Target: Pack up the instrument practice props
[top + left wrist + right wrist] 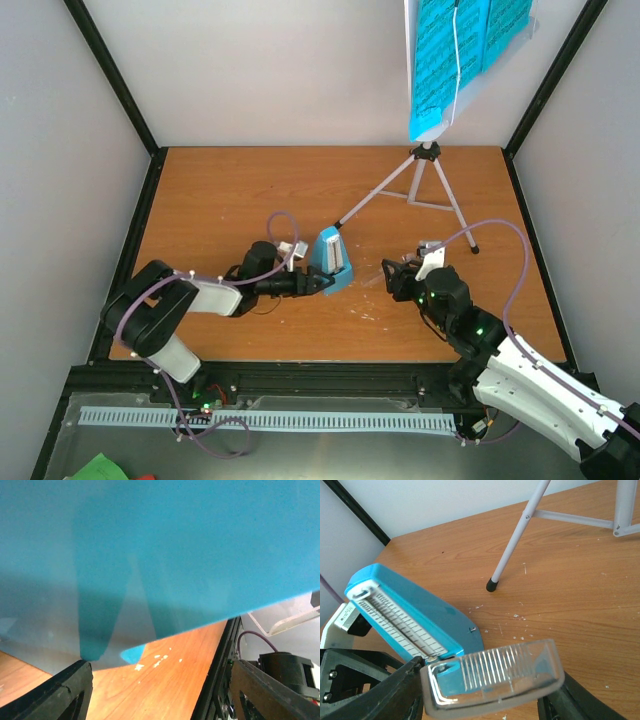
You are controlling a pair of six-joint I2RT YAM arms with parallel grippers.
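Both sets of fingers are spread, firm grip untellable: by the left fingers (312, 284) the tilted metronome (333, 262) at the middle of the surface (230, 190) should be kept braced while its clear cover (495, 677) is eased shut by the right fingers (392, 275) bracketing it.

No legible text; print on the sheet-music pages (435, 60) and metronome (410, 615) scale too fine

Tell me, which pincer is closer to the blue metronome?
Left. The left pincer is right up against the side of the metronome. The right pincer sits a gap away on the other side, by the clear cover.
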